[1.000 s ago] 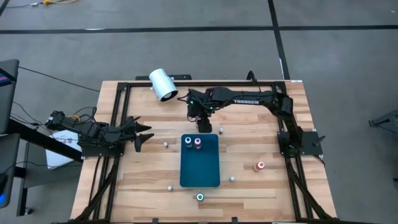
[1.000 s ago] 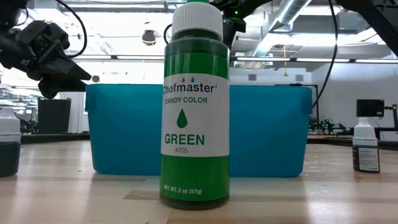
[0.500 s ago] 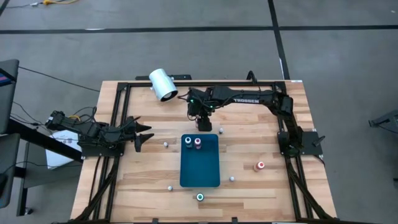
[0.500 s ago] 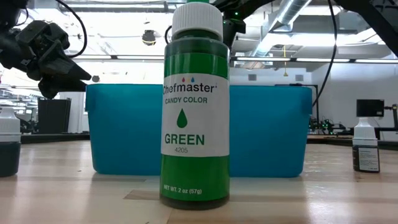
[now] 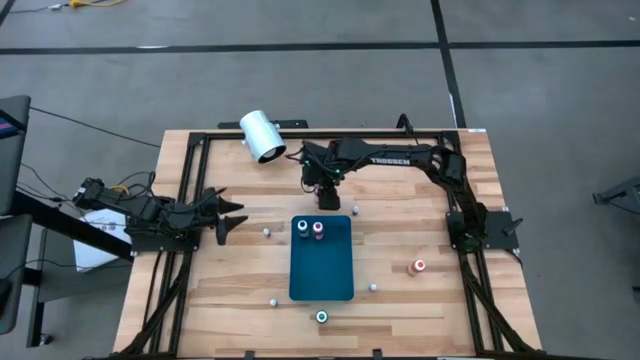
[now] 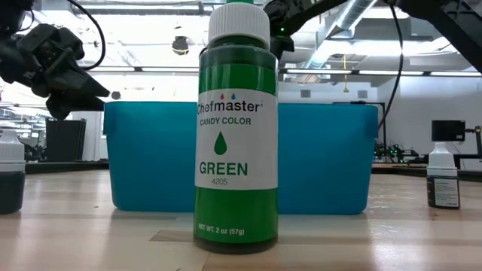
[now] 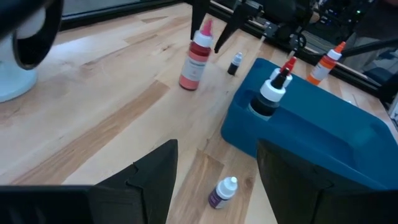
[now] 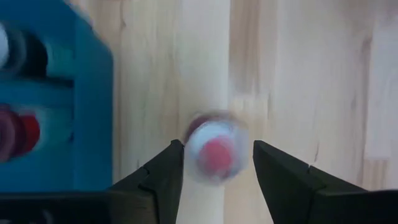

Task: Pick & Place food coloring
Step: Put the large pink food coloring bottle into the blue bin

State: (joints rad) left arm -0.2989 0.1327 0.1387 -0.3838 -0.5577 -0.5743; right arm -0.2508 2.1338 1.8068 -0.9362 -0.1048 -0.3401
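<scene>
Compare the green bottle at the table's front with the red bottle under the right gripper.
The green bottle: white cap with a green tip, in front of the blue bin, no gripper near. The red bottle: pointed tip, behind the bin, between the right gripper's open fingers. Both stand upright on the table.

A red-topped bottle (image 8: 213,149) stands between the right pincer's (image 8: 214,163) fingers, blue bin (image 8: 81,124) just beside.

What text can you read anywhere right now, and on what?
"Chefmaster", "CANDY COLOR", "GREEN", "4205", "NET WT. 2 oz (57g)": green bottle label, low view.
"TROSSEN": right arm, high view, barely legible.
Other bottles' labels: too small or blurred to read.
</scene>
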